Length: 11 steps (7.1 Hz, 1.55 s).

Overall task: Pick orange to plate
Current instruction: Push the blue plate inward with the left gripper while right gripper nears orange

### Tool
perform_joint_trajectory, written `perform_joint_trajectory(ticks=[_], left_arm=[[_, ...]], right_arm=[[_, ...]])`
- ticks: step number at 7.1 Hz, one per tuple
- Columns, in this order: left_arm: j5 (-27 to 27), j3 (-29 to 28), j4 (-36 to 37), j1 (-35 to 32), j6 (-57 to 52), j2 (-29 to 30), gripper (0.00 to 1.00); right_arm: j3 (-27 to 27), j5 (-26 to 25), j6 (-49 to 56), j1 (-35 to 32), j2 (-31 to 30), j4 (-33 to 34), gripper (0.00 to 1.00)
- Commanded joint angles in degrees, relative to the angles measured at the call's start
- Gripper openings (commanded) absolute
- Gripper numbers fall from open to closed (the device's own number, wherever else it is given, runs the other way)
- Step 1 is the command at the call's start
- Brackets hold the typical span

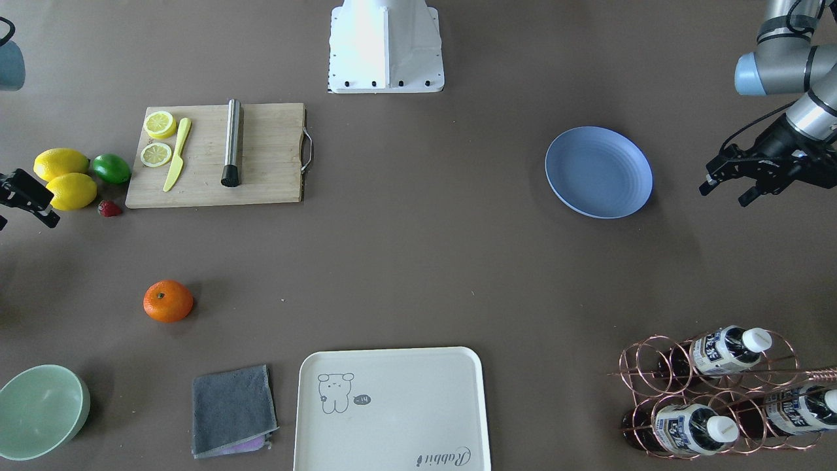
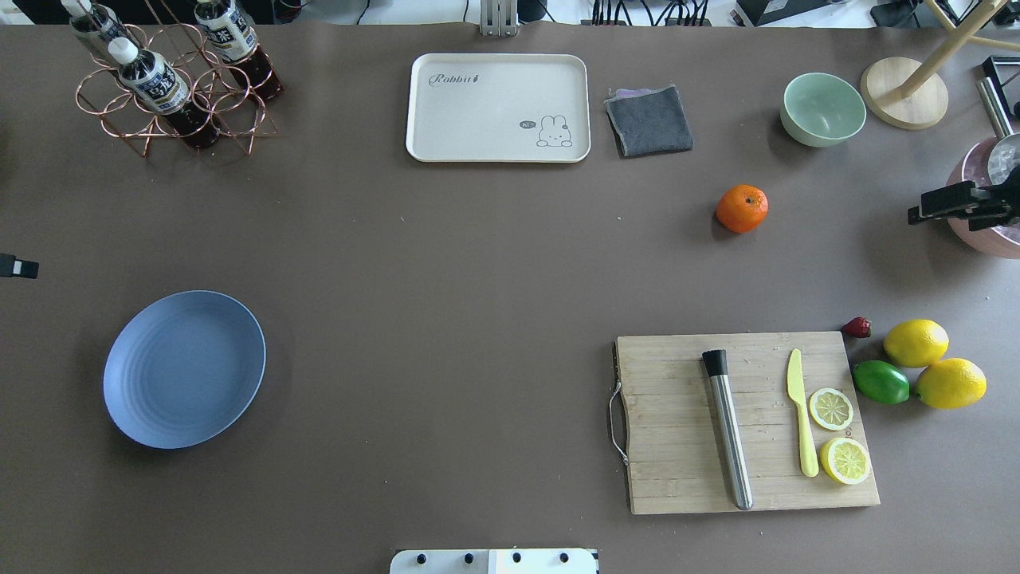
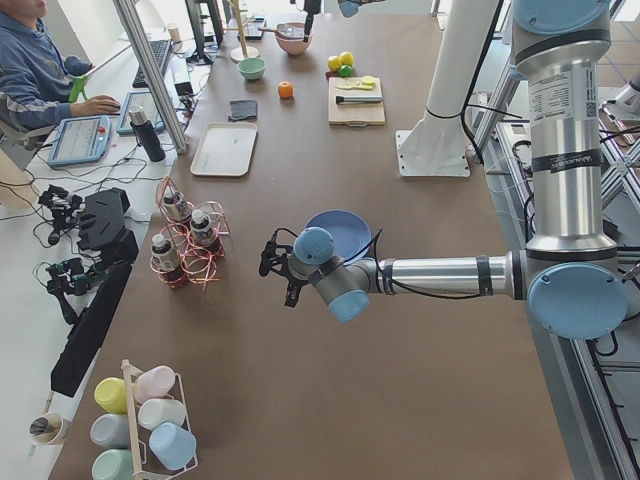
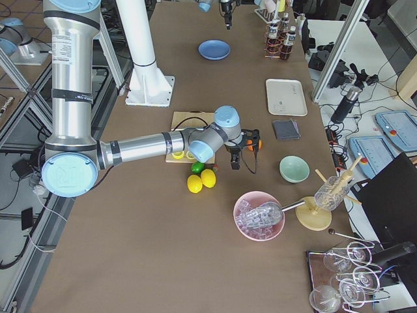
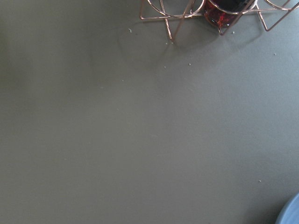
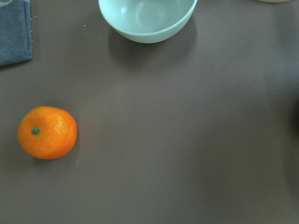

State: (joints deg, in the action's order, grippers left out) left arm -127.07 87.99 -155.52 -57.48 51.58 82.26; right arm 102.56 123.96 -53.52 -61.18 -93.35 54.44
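Front: right gripper (image 1: 26, 212) is hanging open, empty. The orange (image 1: 168, 301) is sitting on the table at its 4 o'clock. Left gripper (image 1: 724, 196) is moving, spread, empty, at the plate's (image 1: 598, 171) 3 o'clock.
Overhead: orange is lying at 9 o'clock of the right gripper, so that's the nearer arm.
Right wrist: orange is showing at 8 o'clock.

A brown table (image 2: 446, 279) holds scattered kitchen items. A wooden cutting board (image 2: 677, 414) carries a metal rod with a black tip (image 2: 729, 430), a yellow knife (image 2: 801, 414) and two lemon slices (image 2: 831, 409). Just beside the board lie a strawberry (image 2: 857, 327), a lime (image 2: 880, 382) and two whole lemons (image 2: 916, 342), the lime touching one of them. Along the far edge sit a cream tray with a rabbit drawing (image 2: 498, 108), a folded grey cloth (image 2: 649, 119) and a mint-green bowl (image 2: 823, 109). A copper wire rack (image 2: 171, 112) in the corner holds three bottles (image 2: 147, 76).
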Motion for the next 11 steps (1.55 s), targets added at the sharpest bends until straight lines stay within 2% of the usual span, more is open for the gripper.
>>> perform_joint_trajectory(ticks=[1, 2, 4, 7, 8, 9, 10, 11], left_arm=[[5.93, -0.19, -7.24, 9.81, 9.66, 0.01, 0.97], [5.87, -0.01, -7.43, 10.19, 9.68, 0.01, 0.92], [5.87, -0.28, -8.49, 11.5, 9.07, -0.17, 0.63], [5.96, -0.19, -10.59, 12.92, 7.84, -2.36, 0.62], [5.87, -0.27, -10.86, 12.92, 7.92, -2.45, 0.4], [5.87, -0.28, -10.86, 12.92, 8.01, -2.54, 0.14], [5.87, -0.28, -10.86, 12.92, 8.01, -2.54, 0.0], [5.79, -0.01, -10.95, 12.83, 8.27, -2.46, 0.0]], right_arm=[[2.47, -2.14, -5.09, 4.22, 0.02, -1.01, 1.0], [2.47, -2.23, -5.02, 4.32, 0.02, -1.01, 1.0], [2.47, -2.41, -5.02, 4.32, 0.02, -1.01, 1.0], [2.38, -2.5, -5.02, 4.32, 0.1, -1.01, 1.0], [2.38, -2.5, -5.02, 4.32, 0.1, -1.01, 1.0], [2.38, -2.5, -5.02, 4.32, 0.1, -1.01, 1.0], [2.38, -2.5, -5.02, 4.4, 0.02, -1.01, 1.0], [2.3, -2.5, -5.02, 4.4, 0.1, -1.01, 1.0]])
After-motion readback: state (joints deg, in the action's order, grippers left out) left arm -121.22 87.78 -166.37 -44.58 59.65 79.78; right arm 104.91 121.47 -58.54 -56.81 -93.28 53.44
